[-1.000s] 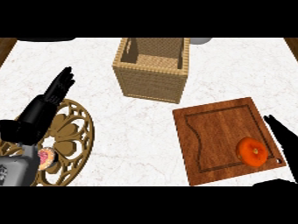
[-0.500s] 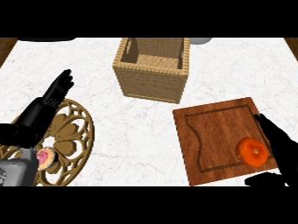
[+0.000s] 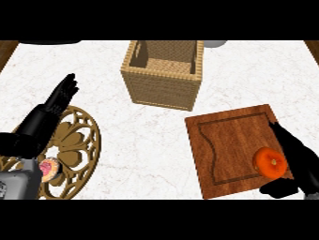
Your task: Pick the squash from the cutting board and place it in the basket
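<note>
1. Right hand point(image 3: 302, 161): enters at the lower right, lying over the right edge of the cutting board point(image 3: 224, 145). The fingers run straight and close together, tips directed up the view toward the board's far right corner. The thumb juts out to the left at the board's near edge, well spread from the fingers.

2. Squash point(image 3: 270, 162): orange and rounded, resting on the near right part of the cutting board. It sits in the opening between the right fingers and the thumb, immediately left of the fingers and just beyond the thumb. The fingers lie alongside it; actual contact cannot be confirmed. Nothing is curled round it.

3. Left hand point(image 3: 39, 123): at the left of the view, fingers straight and held together, pointing up and slightly right. It holds nothing. The thumb is spread out to the left near the forearm.

4. Trivet point(image 3: 79, 150): a round gold openwork piece lying flat on the counter point(image 3: 141, 140), beneath and to the right of the left hand's palm. A small pink item point(image 3: 49, 168) shows close to the left wrist; its nature cannot be determined.

5. Basket point(image 3: 163, 75): woven, rectangular, open-topped, standing farthest out, well beyond the fingertips of both hands and lying between them across the view.
</note>
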Controlling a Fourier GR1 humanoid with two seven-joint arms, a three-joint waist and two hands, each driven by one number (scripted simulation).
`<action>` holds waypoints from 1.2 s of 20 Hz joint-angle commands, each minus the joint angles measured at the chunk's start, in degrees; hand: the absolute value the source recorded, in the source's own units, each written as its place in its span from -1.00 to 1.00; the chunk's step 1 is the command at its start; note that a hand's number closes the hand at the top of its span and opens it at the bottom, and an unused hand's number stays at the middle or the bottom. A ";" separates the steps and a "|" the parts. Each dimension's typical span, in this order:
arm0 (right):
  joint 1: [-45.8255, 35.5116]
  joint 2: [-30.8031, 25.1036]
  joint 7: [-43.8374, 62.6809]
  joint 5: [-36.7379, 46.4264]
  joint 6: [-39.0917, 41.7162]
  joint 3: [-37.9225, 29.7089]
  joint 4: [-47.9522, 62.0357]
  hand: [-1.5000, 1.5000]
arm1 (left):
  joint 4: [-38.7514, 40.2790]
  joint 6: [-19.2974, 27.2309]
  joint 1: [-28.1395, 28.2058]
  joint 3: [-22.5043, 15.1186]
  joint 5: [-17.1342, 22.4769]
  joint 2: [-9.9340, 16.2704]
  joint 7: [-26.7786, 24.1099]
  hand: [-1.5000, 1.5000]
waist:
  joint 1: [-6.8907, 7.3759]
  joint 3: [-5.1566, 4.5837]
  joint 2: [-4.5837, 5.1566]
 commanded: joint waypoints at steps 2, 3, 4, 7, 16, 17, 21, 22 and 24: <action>2.80 -1.24 -5.60 -1.32 -0.73 -1.64 3.69 -1.00 | 0.33 -0.83 1.50 0.38 -0.49 -0.68 -1.34 0.00 | -0.07 0.00 -0.02; 1.05 0.80 -1.77 1.02 0.34 0.96 3.26 -1.00 | 2.28 -1.04 -0.64 1.17 -0.82 -0.27 -0.88 0.00 | -0.06 -0.01 0.00; -0.59 0.40 -2.32 -0.60 1.33 -0.56 3.83 -1.00 | 1.06 0.95 -0.43 -0.09 -2.37 -2.22 -1.25 0.00 | -0.04 -0.01 -0.01; -0.35 -1.72 -3.50 -0.79 5.30 0.54 3.42 1.00 | -2.69 -0.15 -0.06 -0.42 -1.07 -1.81 3.80 0.00 | 0.06 0.00 -0.05; 1.36 -0.55 -6.67 9.05 -1.58 8.11 6.90 1.00 | -0.09 -0.14 1.75 -1.35 -3.47 -3.40 -1.32 0.00 | 0.04 -0.01 -0.03; 0.00 -1.31 -9.65 9.93 -5.83 6.68 11.37 1.00 | -1.86 -0.17 -0.24 -0.87 -3.00 -2.77 2.20 0.00 | 0.12 0.02 -0.01; -3.53 9.98 2.36 18.89 -4.52 20.58 4.19 1.00 | 0.36 -0.27 -2.69 0.05 -2.05 -3.07 1.07 0.00 | 0.80 -0.05 0.05; -5.19 12.03 5.68 19.67 -1.62 25.26 3.14 1.00 | 0.83 -1.81 -1.43 0.56 -1.82 -1.48 0.01 0.00 | 1.90 -0.15 0.06; -9.34 12.23 9.37 19.11 -2.50 32.29 7.22 1.00 | 1.45 -1.98 -3.75 -1.29 -2.11 -2.71 1.01 0.00 | 4.57 -0.09 0.80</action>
